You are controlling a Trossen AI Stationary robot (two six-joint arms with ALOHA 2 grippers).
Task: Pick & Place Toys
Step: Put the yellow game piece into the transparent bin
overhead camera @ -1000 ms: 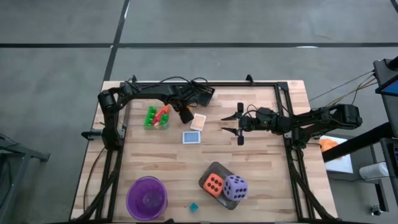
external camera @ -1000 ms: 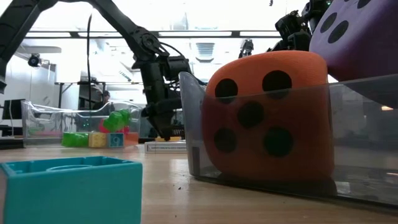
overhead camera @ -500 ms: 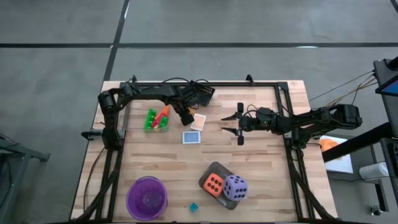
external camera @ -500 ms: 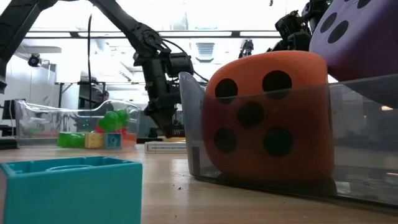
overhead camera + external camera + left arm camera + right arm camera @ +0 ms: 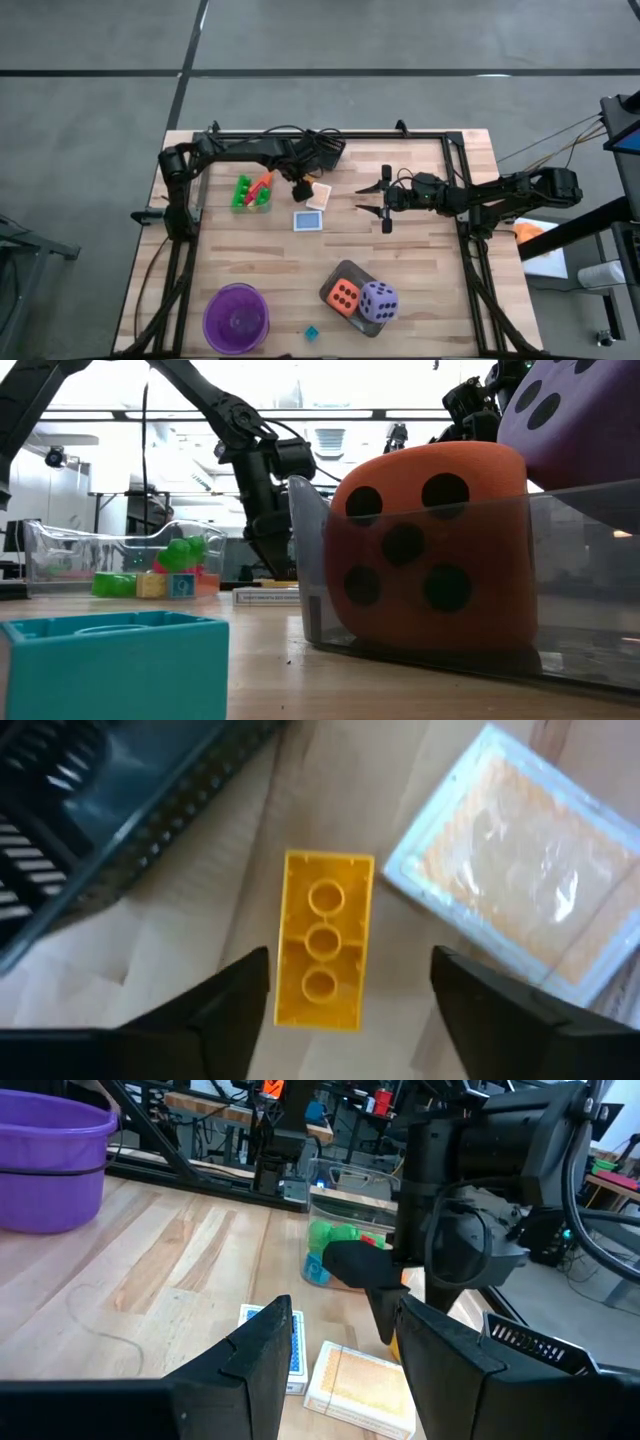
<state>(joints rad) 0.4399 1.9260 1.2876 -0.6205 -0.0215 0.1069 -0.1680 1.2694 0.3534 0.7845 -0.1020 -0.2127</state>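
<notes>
The left pincer [image 5: 340,990] hung wide open directly above a small yellow plastic three-stud building block [image 5: 323,940], its fingers either side of the block and clear of it, apparently lined up for a straight descent. Just beside the block lay an orange-backed, white-edged card [image 5: 520,885] on the wooden bench [image 5: 420,260]. The right pincer [image 5: 386,200] waited open, well apart.

Wooden worktop [image 5: 250,255], pale planks, black frame along its edges. Lying directly on it: clear tub [image 5: 251,191] of coloured blocks, orange-backed card [image 5: 319,195], blue-backed card [image 5: 309,221] near it, yellow block [image 5: 323,940] just beside the orange card, purple bowl [image 5: 236,318], grey tray [image 5: 345,274] holding two dice, teal block [image 5: 311,332].
</notes>
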